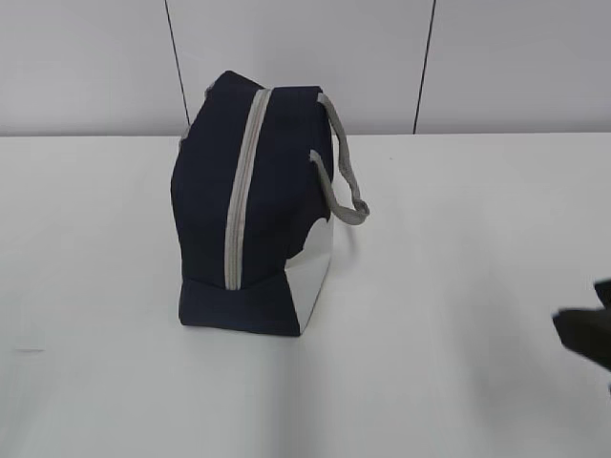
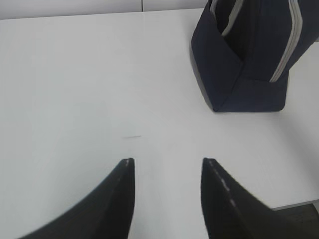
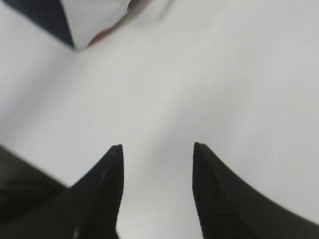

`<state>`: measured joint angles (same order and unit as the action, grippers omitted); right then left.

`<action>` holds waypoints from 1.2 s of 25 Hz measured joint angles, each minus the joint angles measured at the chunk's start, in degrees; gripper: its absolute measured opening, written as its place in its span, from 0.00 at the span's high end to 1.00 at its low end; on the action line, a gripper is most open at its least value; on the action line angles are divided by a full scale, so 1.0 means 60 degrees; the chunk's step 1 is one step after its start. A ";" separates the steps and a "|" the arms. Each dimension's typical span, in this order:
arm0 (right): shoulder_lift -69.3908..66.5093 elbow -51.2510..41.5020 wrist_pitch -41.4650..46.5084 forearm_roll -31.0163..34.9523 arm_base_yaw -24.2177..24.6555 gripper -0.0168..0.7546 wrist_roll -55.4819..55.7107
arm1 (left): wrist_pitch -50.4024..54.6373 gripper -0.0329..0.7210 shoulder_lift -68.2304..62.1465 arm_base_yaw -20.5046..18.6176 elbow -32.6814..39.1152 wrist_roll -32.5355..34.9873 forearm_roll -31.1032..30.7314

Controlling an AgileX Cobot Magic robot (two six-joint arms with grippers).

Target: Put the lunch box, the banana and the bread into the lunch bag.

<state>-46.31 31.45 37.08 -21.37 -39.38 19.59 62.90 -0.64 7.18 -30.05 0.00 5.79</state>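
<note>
The dark navy lunch bag (image 1: 253, 205) stands upright in the middle of the white table, its grey zipper (image 1: 242, 191) shut and its grey strap handles (image 1: 340, 172) hanging to the right. It also shows at the top right of the left wrist view (image 2: 249, 55), and a corner of its white end panel shows in the right wrist view (image 3: 89, 20). My left gripper (image 2: 168, 162) is open and empty over bare table, left of and nearer than the bag. My right gripper (image 3: 157, 147) is open and empty; it shows as a dark shape at the right edge of the exterior view (image 1: 587, 329). The lunch box, banana and bread are out of view.
The white table (image 1: 458, 286) stretches around the bag. A pale wall (image 1: 315, 57) with dark vertical seams stands behind the table's far edge.
</note>
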 joint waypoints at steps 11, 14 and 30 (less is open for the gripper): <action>0.3485 -0.0096 0.4659 0.2175 -0.0210 0.50 -0.2401 | 0.0000 0.57 0.0000 0.0000 0.0000 0.0000 0.0000; 0.4091 -0.0416 0.4642 0.2175 -0.0216 0.50 -0.2438 | 0.0000 0.58 0.0000 0.0000 0.0000 0.0000 0.0000; 0.4255 -0.0415 0.4642 0.2175 -0.0194 0.50 -0.2467 | 0.0000 0.63 0.0000 0.0000 0.0000 0.0000 0.0000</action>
<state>-20.78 28.96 64.93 -8.32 -40.54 4.79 62.90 -0.64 7.18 -30.05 0.00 5.79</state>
